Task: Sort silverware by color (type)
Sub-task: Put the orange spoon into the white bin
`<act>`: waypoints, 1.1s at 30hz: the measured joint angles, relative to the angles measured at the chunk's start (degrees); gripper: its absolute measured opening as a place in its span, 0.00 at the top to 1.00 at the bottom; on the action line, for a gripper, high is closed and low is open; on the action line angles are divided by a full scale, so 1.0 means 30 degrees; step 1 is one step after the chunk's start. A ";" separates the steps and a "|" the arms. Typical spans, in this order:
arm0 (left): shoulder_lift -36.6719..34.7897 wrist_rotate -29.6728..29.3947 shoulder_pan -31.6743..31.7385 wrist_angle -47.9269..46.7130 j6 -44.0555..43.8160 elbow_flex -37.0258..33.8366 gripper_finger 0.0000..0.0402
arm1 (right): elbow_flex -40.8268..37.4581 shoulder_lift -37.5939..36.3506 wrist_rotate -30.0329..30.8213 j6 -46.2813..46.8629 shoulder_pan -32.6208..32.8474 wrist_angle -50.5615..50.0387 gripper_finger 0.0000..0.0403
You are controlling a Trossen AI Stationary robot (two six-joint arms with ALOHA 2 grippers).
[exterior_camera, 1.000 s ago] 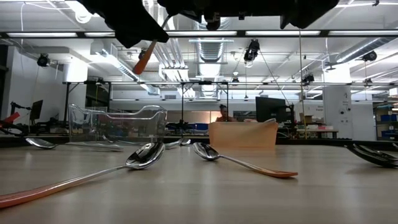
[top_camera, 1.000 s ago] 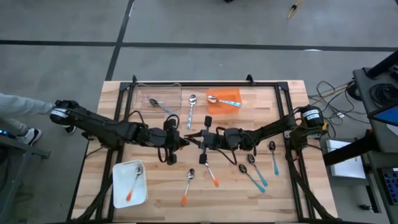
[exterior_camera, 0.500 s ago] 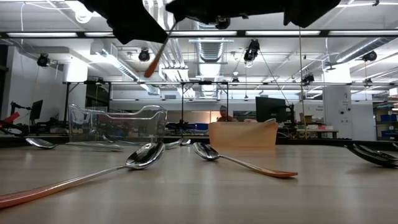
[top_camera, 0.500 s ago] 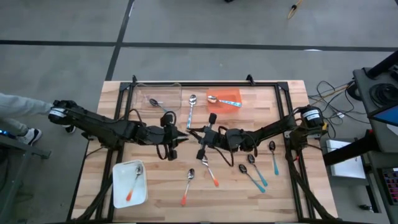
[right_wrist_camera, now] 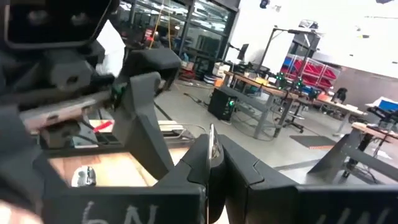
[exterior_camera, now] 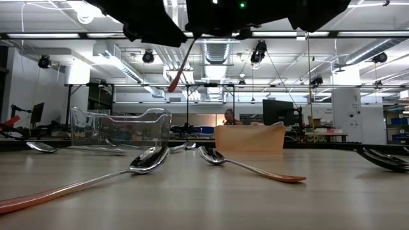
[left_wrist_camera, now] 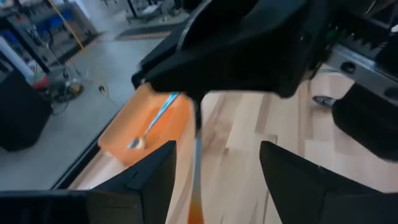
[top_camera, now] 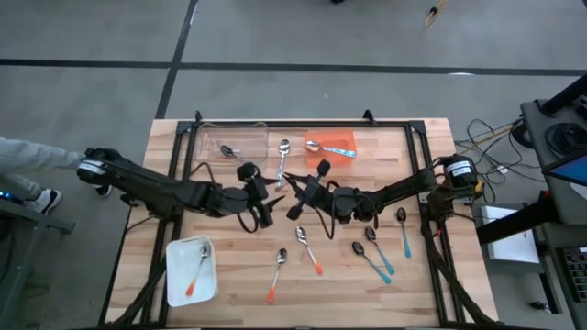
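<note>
The left tool [left_wrist_camera: 217, 155] has just sprung open, its fingers [left_wrist_camera: 155, 180] now standing wide on either side of the silver spoon with the orange handle [exterior_camera: 179, 69]. The right tool [top_camera: 304, 186] is clamped on that spoon's bowl end, so the spoon hangs in the air from it alone, above the middle of the wooden counter [top_camera: 431, 275]. The handover is not complete; the left tool is about to close on the spoon again.

Directly under the tools lie two more orange-handled spoons [top_camera: 308, 248]. In front and to the right of the right tool is a cluster of teal-handled spoons [top_camera: 374, 256]. At the near left of the counter sits the white tray [top_camera: 176, 275], and just beyond the tools stand the clear tub [top_camera: 204, 137] and the orange tray [top_camera: 341, 137]. The left arm blocks the way to the white tray.
</note>
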 joint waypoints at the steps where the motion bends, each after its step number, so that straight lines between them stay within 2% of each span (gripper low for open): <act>1: 0.0317 -0.0078 0.0000 0.0536 0.0316 0.0000 0.47 | 0.0000 0.0000 -0.0035 0.0000 0.0010 0.0060 0.97; 4: 0.1137 -0.1112 0.0007 0.1900 0.0968 0.0000 0.48 | 0.0000 0.0000 -0.0418 0.0016 0.0015 0.0166 0.97; 9: 0.1801 -0.2852 0.0036 0.2193 0.1009 0.0000 0.52 | 0.0000 0.0000 -0.0973 0.0659 0.0015 0.0192 0.97; 16: 0.2285 -0.2908 0.0029 0.2447 0.0845 0.0000 0.64 | 0.0000 0.0000 -0.1559 0.1819 -0.0111 0.0327 0.97; 25: 0.2314 -0.3615 0.0000 0.2542 0.0277 0.0000 0.96 | 0.0000 0.0000 -0.1536 0.2553 -0.0335 0.0392 0.97; 33: 0.2300 -0.3203 0.0022 0.2430 -0.0862 0.0000 1.00 | 0.0000 0.0000 -0.1832 0.3279 -0.0485 0.0033 0.95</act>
